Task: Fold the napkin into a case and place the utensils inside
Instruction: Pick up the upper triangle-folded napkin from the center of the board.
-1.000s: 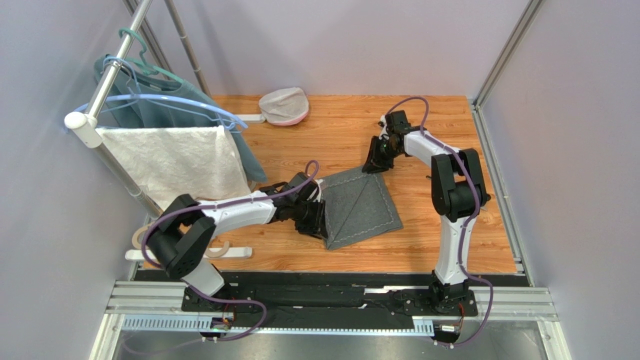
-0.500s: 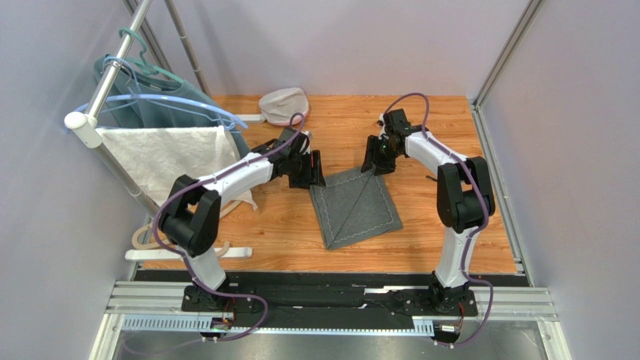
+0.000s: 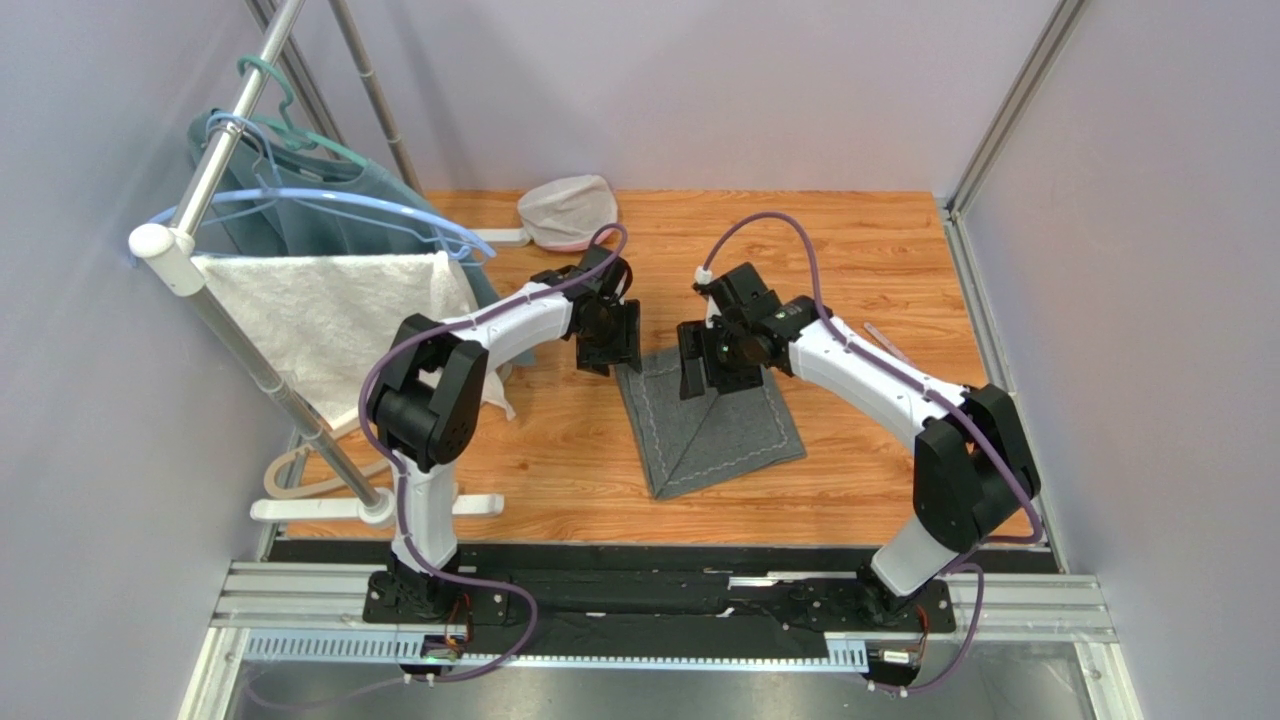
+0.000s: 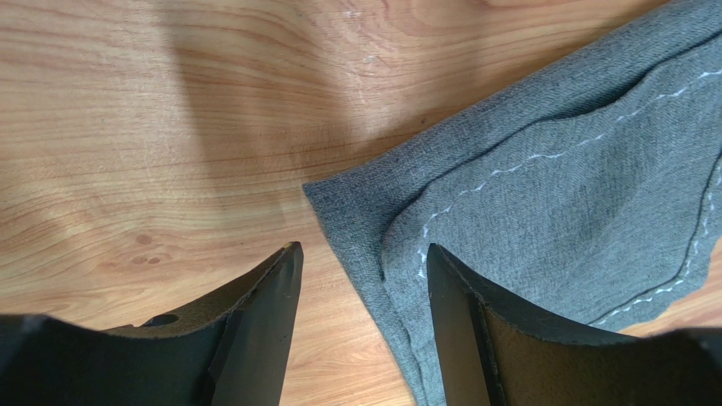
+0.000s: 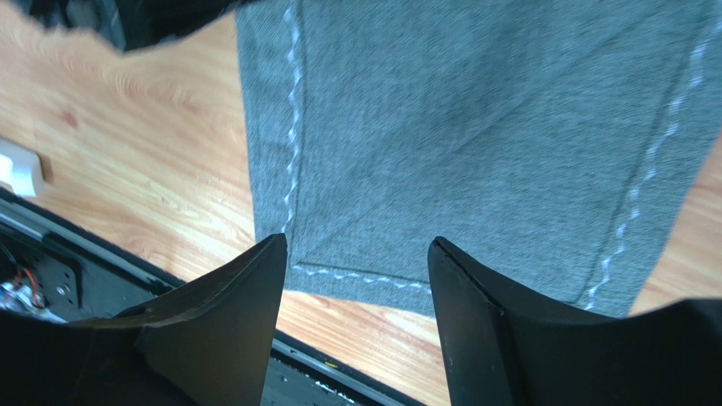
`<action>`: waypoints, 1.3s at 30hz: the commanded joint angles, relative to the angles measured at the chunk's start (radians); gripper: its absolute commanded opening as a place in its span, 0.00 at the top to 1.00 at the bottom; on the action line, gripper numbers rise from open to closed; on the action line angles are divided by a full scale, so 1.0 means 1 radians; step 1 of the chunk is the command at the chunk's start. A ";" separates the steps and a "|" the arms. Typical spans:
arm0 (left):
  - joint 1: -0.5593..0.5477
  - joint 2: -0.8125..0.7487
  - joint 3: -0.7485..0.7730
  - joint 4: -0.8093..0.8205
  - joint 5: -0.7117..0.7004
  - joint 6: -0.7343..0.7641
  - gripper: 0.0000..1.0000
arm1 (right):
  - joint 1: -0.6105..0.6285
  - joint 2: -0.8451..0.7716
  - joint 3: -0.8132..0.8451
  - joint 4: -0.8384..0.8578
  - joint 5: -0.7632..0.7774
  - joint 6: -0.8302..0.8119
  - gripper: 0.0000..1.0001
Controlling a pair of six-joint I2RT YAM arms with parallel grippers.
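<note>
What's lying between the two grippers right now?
Top view: only the napkin's far corner on the wooden table lies between left gripper and right gripper.

Field notes, overhead view. The wood-grain tabletop (image 3: 842, 255) in front of me is warm orange and fills the middle of the frame. Pale lilac-grey walls (image 3: 676, 90) close it in at the back and on both sides. The light is even and shadows are soft. An aluminium post (image 3: 1014, 105) slants up at upper right.

Upper left: a metal rack bar (image 3: 223, 150) with a white end cap. A white textured towel (image 3: 353, 323) is draped below it, and a teal garment (image 3: 323, 225) hangs behind. A whitish rounded object (image 3: 568, 210) sits at top centre, on the table's far edge. A silver rail (image 3: 1037, 608) runs along the bottom.
</note>
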 commanded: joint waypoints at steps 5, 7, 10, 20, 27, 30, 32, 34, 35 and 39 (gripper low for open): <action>0.011 0.044 0.017 0.017 -0.011 0.017 0.40 | 0.215 -0.036 -0.030 0.032 0.117 0.016 0.32; 0.017 0.052 0.008 0.044 0.003 0.013 0.47 | 0.262 -0.011 -0.024 0.052 0.151 0.016 0.32; 0.029 0.043 -0.019 0.081 0.010 -0.003 0.56 | 0.349 0.029 -0.008 0.067 0.253 -0.005 0.34; 0.043 0.030 -0.032 0.112 0.047 -0.012 0.67 | 0.526 0.182 0.051 0.015 0.494 -0.067 0.47; 0.043 0.041 -0.042 0.127 0.059 -0.018 0.67 | 0.569 0.161 0.058 0.010 0.489 -0.131 0.50; 0.043 0.041 -0.041 0.126 0.064 -0.019 0.68 | 0.581 0.182 0.054 0.022 0.444 -0.160 0.58; 0.043 0.041 -0.041 0.124 0.063 -0.019 0.68 | 0.582 0.194 0.048 0.027 0.438 -0.180 0.64; 0.043 0.041 -0.036 0.123 0.064 -0.019 0.68 | 0.582 0.202 0.029 0.045 0.432 -0.198 0.66; 0.043 0.041 -0.036 0.120 0.064 -0.019 0.68 | 0.582 0.210 0.028 0.047 0.430 -0.203 0.66; 0.043 0.038 -0.036 0.120 0.063 -0.019 0.68 | 0.578 0.213 0.009 0.072 0.397 -0.214 0.68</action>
